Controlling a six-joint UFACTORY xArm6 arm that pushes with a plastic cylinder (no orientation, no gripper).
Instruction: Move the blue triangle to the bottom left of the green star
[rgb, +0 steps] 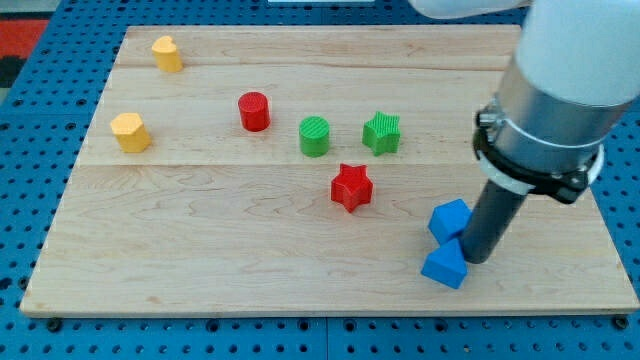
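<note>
Barely started, honestly: blue triangle (444, 267) sitting near the board's (200, 270) bottom right, well apart from green star (382, 132). My tip (476, 258) touching its right side, beside blue cube (450, 219). No jaws to report. Whole leftward, upward shove left.

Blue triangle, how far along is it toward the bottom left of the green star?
Done: nothing yet; the blue triangle sits near the view's bottom right, well off from the green star. In hand: my tip is right beside it, on its right, below the blue cube. Left: pushing it up-left, past the red star.
</note>
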